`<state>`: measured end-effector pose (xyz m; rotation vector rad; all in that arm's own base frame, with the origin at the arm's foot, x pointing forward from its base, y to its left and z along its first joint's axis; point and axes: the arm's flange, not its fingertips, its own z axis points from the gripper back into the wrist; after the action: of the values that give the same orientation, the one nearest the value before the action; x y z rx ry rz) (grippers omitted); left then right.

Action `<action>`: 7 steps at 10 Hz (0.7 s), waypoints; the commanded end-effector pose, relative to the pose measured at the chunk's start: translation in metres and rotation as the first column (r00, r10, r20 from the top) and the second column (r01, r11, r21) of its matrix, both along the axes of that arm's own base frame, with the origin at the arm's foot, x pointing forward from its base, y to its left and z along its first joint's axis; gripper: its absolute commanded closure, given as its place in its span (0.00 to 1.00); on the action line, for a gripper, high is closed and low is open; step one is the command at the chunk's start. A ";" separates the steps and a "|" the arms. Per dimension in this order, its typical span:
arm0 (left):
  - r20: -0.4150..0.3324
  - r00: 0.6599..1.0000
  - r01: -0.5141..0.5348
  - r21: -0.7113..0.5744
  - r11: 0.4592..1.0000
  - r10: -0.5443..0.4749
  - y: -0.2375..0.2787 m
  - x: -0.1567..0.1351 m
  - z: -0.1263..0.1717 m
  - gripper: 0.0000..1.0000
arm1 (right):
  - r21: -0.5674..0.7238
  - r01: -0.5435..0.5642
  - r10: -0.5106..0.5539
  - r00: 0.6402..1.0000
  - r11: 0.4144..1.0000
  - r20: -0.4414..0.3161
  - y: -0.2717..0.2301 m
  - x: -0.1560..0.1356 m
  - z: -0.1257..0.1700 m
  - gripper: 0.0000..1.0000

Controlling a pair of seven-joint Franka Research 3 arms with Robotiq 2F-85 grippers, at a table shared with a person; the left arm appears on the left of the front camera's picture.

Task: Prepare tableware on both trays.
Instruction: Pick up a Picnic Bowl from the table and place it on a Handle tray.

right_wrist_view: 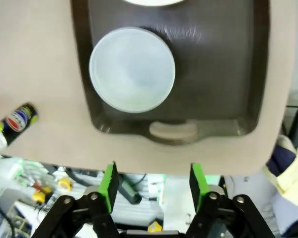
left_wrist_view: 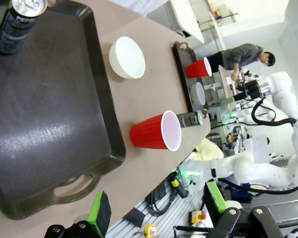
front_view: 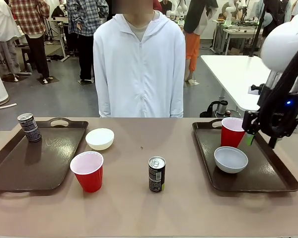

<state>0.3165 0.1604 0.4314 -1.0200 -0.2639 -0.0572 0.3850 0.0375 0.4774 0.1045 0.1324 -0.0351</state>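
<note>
On the right tray [front_view: 268, 171] stand a red cup [front_view: 232, 132] and a whitish bowl [front_view: 230, 159]. My right gripper [front_view: 261, 139] hangs open just right of that cup, holding nothing. From its wrist, the right gripper [right_wrist_view: 153, 183] has its green pads apart above the tray's near rim [right_wrist_view: 213, 89], with the bowl [right_wrist_view: 132, 69] ahead. The left tray [front_view: 35, 158] carries one dark can [front_view: 29, 127]. On the bare table sit a second bowl [front_view: 100, 139], a second red cup [front_view: 87, 171] and another can [front_view: 156, 174]. My left gripper [left_wrist_view: 156, 206] is open, raised short of the left tray's near edge.
A person in a white hooded top [front_view: 139, 64] stands at the far edge of the table, hands out of sight. Bare tabletop [front_view: 139, 208] lies between the trays and along the near edge. Another white table [front_view: 238, 74] stands behind on the right.
</note>
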 end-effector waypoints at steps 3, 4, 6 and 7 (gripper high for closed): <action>0.016 1.000 0.000 -0.017 1.000 0.001 0.001 0.000 0.001 0.00 | 0.000 0.000 0.000 1.000 1.000 0.000 0.000 0.000 0.000 0.04; 0.016 1.000 0.000 -0.017 1.000 0.001 0.001 0.000 0.001 0.00 | 0.000 0.000 0.000 1.000 1.000 0.000 0.000 0.000 0.000 0.04; 0.016 1.000 0.000 -0.017 1.000 0.001 0.001 0.000 0.001 0.00 | 0.000 0.000 0.000 1.000 1.000 0.000 0.000 0.000 0.000 0.04; 0.016 1.000 0.000 -0.017 1.000 0.001 0.001 0.000 0.001 0.00 | 0.000 0.000 0.000 1.000 1.000 0.000 0.000 0.000 0.000 0.04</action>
<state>0.3165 0.1604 0.4314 -1.0201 -0.2639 -0.0573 0.3836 0.0366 0.4760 0.1068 0.1461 -0.0334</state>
